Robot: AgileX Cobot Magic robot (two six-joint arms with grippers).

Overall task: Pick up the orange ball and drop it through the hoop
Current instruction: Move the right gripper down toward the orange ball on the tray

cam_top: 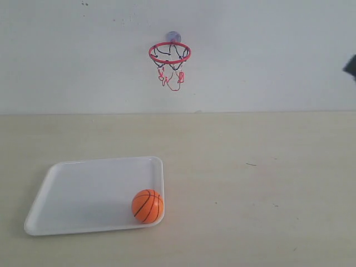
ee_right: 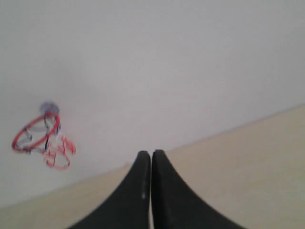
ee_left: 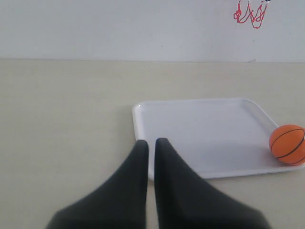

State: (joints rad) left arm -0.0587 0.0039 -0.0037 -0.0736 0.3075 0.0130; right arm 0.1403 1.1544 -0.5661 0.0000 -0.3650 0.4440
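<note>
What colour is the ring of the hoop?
Red. The hoop shows best in the exterior view.

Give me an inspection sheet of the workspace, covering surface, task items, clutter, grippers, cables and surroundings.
Surface: pale tabletop, a few small dark marks.
Job's things: orange ball rests in the white tray, at its near right corner in the exterior view; hoop mounted on the wall above the table.
Clutter: nothing seen.
Grippers: left gripper shut, empty, pointing toward the tray; right gripper shut, empty, facing the wall.
Cables: nothing seen.
Surroundings: plain white wall; dark shape at the exterior view's right edge, unidentifiable.
</note>
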